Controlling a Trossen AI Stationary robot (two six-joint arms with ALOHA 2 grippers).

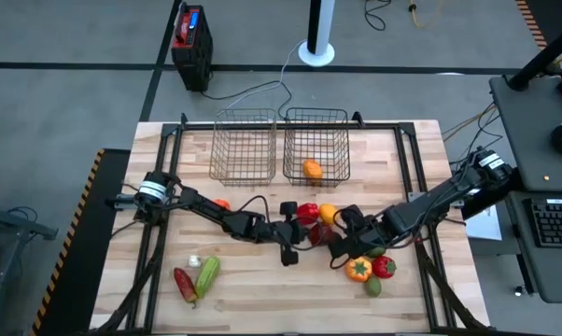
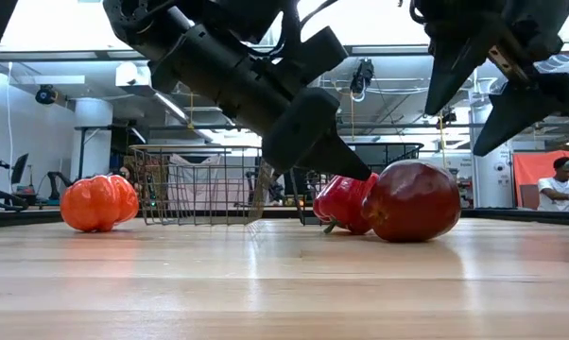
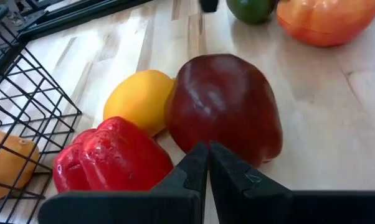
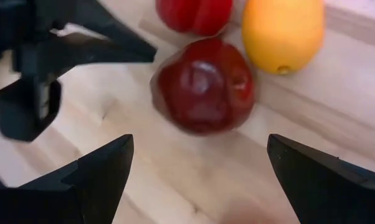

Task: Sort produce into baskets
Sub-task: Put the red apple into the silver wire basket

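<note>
A dark red round fruit point(image 1: 320, 233) lies on the table beside a red pepper point(image 1: 307, 212) and a yellow lemon point(image 1: 328, 214). My left gripper point(image 3: 208, 152) is shut, its tips at the dark red fruit's side point(image 3: 225, 112). My right gripper point(image 4: 200, 142) is open wide and hovers above the same fruit point(image 4: 203, 84), a finger on either side and clear of it. Two wire baskets point(image 1: 243, 114) point(image 1: 316, 112) stand at the far edge. An orange fruit point(image 1: 312, 169) lies in the right one. My left gripper's shut fingertips point(image 2: 355, 168) come slanting down from the table's left at the dark red fruit's side point(image 2: 384, 194), next to the red pepper point(image 2: 346, 203). I cannot tell whether they touch the fruit. The fruit rests on the table.
An orange pepper point(image 1: 358, 270), a red pepper point(image 1: 384, 267) and a green fruit point(image 1: 373, 286) lie near the front right. A red chili point(image 1: 184, 283), a long green vegetable point(image 1: 206, 275) and a garlic bulb point(image 1: 194, 261) lie front left. An orange piece point(image 2: 99, 202) lies by the left arm.
</note>
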